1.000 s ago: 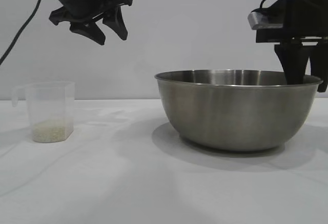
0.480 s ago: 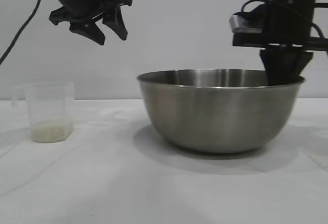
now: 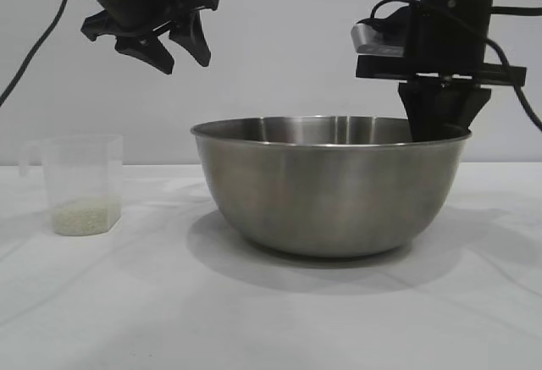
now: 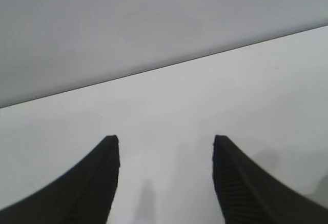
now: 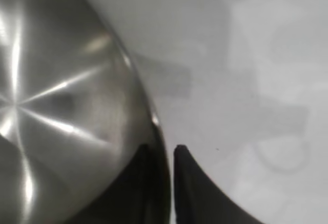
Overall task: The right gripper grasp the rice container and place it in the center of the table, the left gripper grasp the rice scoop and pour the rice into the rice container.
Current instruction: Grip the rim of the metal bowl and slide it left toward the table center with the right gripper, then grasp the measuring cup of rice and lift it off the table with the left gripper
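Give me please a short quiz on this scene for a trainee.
1. True or false: the rice is already inside the rice container.
2. In the exterior view, on which side of the rice container's rim are the right gripper's jaws closed? A. left B. right
3. Fill in: the left gripper hangs above the table, its jaws ____.
Key: 1 false; 2 B; 3 open.

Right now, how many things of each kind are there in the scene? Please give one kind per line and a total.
Steel bowls: 1, the rice container
Clear plastic cups: 1, the rice scoop, with rice in its bottom
Black grippers: 2, the left gripper and the right gripper
Total: 4 things on or above the table
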`<state>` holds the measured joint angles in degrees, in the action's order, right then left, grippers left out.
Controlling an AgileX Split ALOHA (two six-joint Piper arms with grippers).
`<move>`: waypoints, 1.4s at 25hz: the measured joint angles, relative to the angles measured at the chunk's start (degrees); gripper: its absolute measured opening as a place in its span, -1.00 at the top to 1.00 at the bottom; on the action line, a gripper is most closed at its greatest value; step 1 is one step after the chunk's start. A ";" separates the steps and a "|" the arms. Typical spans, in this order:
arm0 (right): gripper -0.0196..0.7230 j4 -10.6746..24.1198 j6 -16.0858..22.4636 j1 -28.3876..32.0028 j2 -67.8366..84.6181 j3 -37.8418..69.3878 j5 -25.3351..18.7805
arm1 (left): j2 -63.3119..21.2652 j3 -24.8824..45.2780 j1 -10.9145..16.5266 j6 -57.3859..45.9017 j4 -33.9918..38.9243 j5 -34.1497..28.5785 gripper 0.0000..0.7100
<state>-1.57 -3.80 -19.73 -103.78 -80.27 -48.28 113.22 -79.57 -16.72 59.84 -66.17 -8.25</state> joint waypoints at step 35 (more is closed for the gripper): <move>-0.13 -4.38 2.92 -1.87 80.79 51.75 -9.68 | 0.00 0.00 0.00 3.53 0.00 0.13 0.04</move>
<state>-5.95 -0.88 -21.60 -22.99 -28.52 -57.96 113.22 -79.57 -16.72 63.37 -66.17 -8.12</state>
